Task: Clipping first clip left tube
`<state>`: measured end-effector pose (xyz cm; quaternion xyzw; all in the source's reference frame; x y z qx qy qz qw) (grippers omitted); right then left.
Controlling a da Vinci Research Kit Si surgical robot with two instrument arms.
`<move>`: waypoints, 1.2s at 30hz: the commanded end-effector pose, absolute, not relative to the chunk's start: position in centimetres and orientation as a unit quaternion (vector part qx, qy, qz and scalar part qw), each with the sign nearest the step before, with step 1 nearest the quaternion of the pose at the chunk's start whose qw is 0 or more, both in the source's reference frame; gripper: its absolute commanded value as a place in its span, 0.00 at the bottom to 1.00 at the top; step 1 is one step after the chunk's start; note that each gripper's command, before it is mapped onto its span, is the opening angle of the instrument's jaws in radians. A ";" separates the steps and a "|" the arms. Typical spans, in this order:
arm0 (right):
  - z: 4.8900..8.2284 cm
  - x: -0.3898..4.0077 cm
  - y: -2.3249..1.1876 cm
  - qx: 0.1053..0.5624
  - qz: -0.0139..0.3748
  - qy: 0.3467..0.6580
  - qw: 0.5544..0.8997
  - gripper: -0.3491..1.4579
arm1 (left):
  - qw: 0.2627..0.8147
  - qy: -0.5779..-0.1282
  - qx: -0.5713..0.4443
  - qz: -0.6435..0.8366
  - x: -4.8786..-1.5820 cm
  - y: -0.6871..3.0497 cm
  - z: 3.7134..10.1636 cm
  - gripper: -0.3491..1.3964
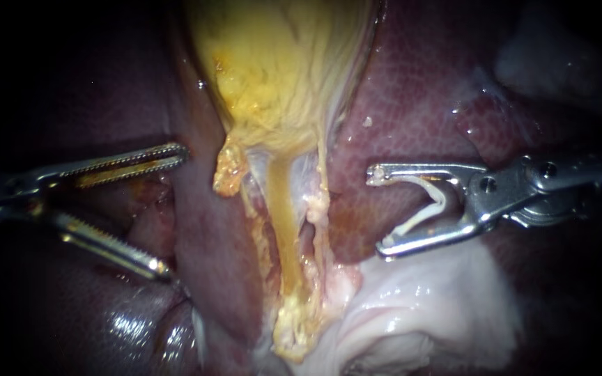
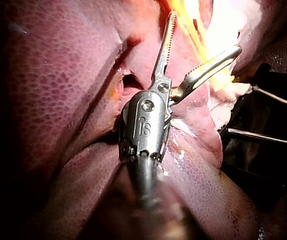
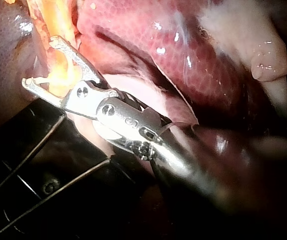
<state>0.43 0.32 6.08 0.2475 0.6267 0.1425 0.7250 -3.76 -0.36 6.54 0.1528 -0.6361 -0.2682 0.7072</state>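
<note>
The yellow gallbladder [image 1: 280, 63] hangs at the top centre and narrows into stringy tissue. A yellow left tube [image 1: 283, 230] runs down from it, with a thinner pale strand [image 1: 322, 188] to its right. My right instrument [image 1: 377, 211] stands just right of these, apart from them, its jaws wide apart with a white clip [image 1: 423, 205] seated between them. In the right wrist view the clip-bearing jaws [image 3: 39, 61] face the yellow tissue [image 3: 58, 20]. My left instrument [image 1: 173, 209], with toothed jaws, is open to the left of the tubes, beside a liver fold [image 1: 210, 237]; the left wrist view [image 2: 205, 31] shows the same.
Dark red liver [image 1: 419, 104] surrounds the field. A pale white mass of tissue [image 1: 419, 306] lies under the right instrument's jaws. A black frame with thin wires [image 3: 33, 165] lies beside the right instrument's shaft.
</note>
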 end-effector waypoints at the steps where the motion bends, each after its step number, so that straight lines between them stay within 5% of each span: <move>1: 6.08 0.42 0.32 0.248 0.142 0.627 0.725 0.52 | 0.706 -0.636 0.155 -0.270 -3.76 -0.35 6.54 0.84; 36: 6.08 0.42 0.32 0.248 0.142 0.627 0.725 0.52 | 0.669 -0.573 0.175 -0.440 -4.07 -0.15 6.90 0.72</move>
